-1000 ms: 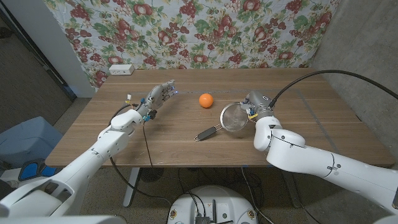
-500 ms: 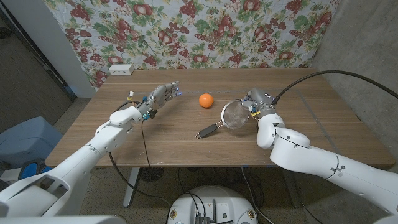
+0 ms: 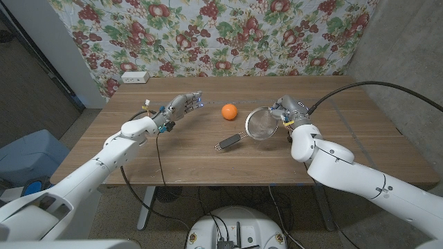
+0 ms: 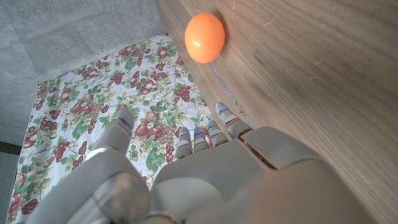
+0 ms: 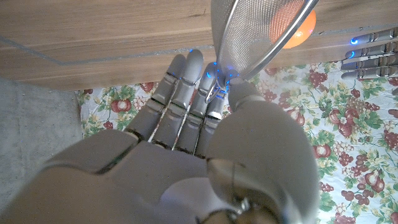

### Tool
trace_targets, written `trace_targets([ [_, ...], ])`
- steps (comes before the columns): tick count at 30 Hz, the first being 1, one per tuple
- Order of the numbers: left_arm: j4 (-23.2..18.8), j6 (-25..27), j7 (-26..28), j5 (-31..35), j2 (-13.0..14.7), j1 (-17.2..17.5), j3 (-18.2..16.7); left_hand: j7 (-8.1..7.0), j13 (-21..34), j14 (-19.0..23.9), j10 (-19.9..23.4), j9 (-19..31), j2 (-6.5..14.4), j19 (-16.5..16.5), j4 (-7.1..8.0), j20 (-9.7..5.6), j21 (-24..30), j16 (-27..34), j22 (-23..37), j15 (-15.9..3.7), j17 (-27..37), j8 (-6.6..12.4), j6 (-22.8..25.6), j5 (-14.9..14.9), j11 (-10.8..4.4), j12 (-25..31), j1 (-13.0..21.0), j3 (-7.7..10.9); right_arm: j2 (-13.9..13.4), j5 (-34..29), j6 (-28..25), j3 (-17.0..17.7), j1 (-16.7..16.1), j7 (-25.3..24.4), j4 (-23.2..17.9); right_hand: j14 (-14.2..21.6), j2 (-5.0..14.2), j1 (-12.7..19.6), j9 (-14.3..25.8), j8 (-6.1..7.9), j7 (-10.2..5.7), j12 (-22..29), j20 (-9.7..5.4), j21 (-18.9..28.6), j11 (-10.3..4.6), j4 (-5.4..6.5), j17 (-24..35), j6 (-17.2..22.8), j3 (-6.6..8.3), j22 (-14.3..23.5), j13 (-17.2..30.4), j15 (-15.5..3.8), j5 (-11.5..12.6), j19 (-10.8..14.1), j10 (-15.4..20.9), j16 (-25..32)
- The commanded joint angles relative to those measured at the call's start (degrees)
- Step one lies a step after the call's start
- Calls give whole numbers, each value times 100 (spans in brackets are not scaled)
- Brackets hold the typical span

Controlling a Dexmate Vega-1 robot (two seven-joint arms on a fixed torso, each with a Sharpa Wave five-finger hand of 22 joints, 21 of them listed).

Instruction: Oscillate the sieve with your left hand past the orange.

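The orange [image 3: 229, 111] lies on the wooden table [image 3: 187, 159], a little behind its middle. To its right a round metal sieve [image 3: 261, 126] stands tilted up, its black handle [image 3: 230, 143] sloping down towards the table's front. My right hand [image 3: 285, 111] pinches the sieve's far rim; in the right wrist view the mesh [image 5: 261, 31] rises from the fingertips [image 5: 214, 84], with the orange [image 5: 298, 28] seen through it. My left hand [image 3: 181, 105] hovers left of the orange, fingers stretched out and holding nothing. The left wrist view has that hand [image 4: 205, 168] facing the orange [image 4: 204, 37].
A white box [image 3: 136, 77] sits at the table's far left corner. A floral cloth [image 3: 221, 34] hangs behind the table. A blue bin [image 3: 28, 159] stands on the floor to the left. A thin cable [image 3: 160, 155] trails from my left wrist over the table.
My right hand has tipped the sieve more upright and moved it slightly towards the table's back, lifting the handle's end. My left hand has crept a little towards the orange.
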Motion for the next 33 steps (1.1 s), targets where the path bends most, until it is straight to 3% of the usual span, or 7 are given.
trace_targets([
  [1,-234,250,-231,32,234,-84,99,-3,26,111,8,14,-146,54,11,6,11,25,19,-20,16,27,-10,-35,9,11,19,-72,57,174,644,520,-309,191,132,65,-60,-4,116,31,-45,15,-29,58,-219,27,47,82,37,20,36,-484,45,-36,265,-21],
  [9,-304,590,-553,-2,377,-247,205,36,28,241,295,16,-359,111,44,39,19,35,25,-1,19,74,117,-35,45,104,94,-143,84,217,870,636,-295,344,266,87,-65,-10,115,33,-37,9,-30,104,-223,31,86,79,42,15,60,-479,53,-56,261,-55],
  [24,-517,891,-801,182,575,-454,363,89,33,990,620,19,-486,450,55,116,97,175,26,-124,20,98,301,-16,39,139,386,-142,63,98,1170,679,-196,548,398,106,-66,-17,115,38,-26,-29,-29,206,-226,38,177,71,56,2,60,-476,61,-106,271,-136],
  [33,-653,1004,-814,295,661,-503,418,117,33,1115,713,18,-514,542,40,117,105,157,24,-165,18,136,435,-10,31,140,552,-127,61,-37,1244,673,-138,657,413,121,-69,-21,122,42,-39,-44,-37,261,-221,39,230,62,61,-7,69,-477,62,-138,277,-175],
])
